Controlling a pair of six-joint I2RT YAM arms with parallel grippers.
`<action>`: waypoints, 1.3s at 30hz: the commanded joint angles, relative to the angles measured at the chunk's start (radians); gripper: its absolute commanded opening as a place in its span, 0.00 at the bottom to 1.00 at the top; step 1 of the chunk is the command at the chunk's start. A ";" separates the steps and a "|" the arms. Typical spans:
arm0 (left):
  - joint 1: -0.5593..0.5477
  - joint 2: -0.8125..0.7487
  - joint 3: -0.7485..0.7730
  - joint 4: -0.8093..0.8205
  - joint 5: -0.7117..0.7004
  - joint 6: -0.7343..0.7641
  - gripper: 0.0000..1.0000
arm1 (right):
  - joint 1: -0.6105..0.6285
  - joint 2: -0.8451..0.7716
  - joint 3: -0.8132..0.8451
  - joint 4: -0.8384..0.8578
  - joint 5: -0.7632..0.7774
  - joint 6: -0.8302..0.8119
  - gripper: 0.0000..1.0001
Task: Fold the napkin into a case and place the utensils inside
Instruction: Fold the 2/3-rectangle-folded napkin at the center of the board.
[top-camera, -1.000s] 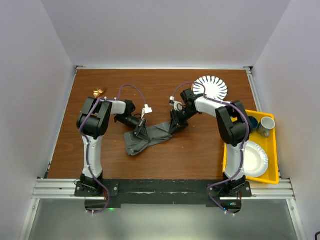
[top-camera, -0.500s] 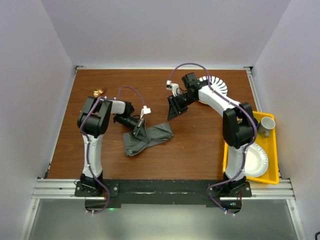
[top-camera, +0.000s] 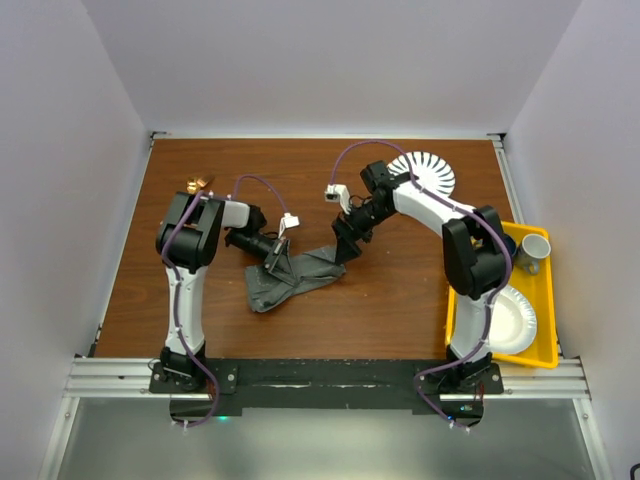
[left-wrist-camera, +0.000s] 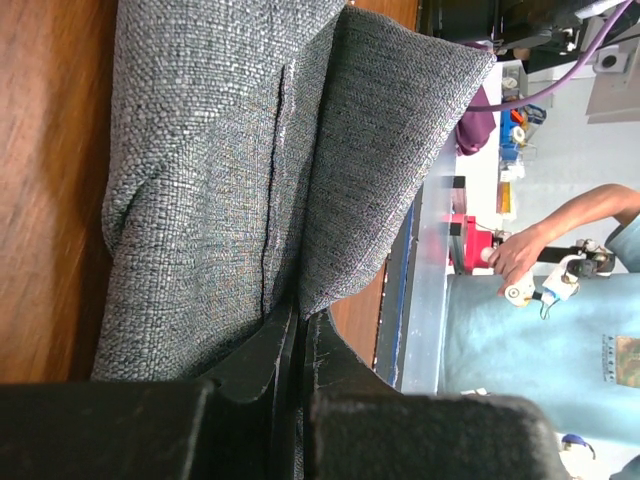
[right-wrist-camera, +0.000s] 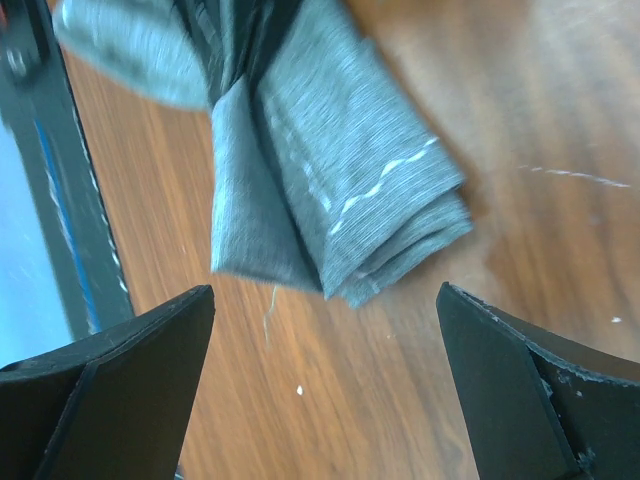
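The napkin (top-camera: 300, 272) lies bunched and only partly folded at the centre of the worktop (top-camera: 400, 300), not yet flat and narrow. The left gripper (top-camera: 278, 262) is pressed together, pinching a fold of it. The right gripper (top-camera: 346, 240) hangs spread wide just above its right end, holding nothing. The utensils (top-camera: 198, 184) lie at the upper left, so the final folds and the loading are not yet done.

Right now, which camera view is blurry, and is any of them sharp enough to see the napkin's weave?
Right wrist view: the napkin is smeared soft, its hem stitching streaked; left wrist view: weave crisp, the left gripper at the lens a dark, featureless mass; top external view: evenly lit and sharp, but too far off for weave.
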 joint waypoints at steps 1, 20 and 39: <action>0.014 0.037 0.018 0.044 -0.121 0.033 0.00 | 0.059 -0.149 -0.047 0.028 -0.047 -0.239 0.98; 0.016 0.058 0.021 0.034 -0.113 0.042 0.00 | 0.243 -0.199 -0.170 0.182 0.105 -0.489 0.80; 0.019 0.078 0.031 0.014 -0.107 0.060 0.00 | 0.298 -0.128 -0.168 0.204 0.243 -0.492 0.63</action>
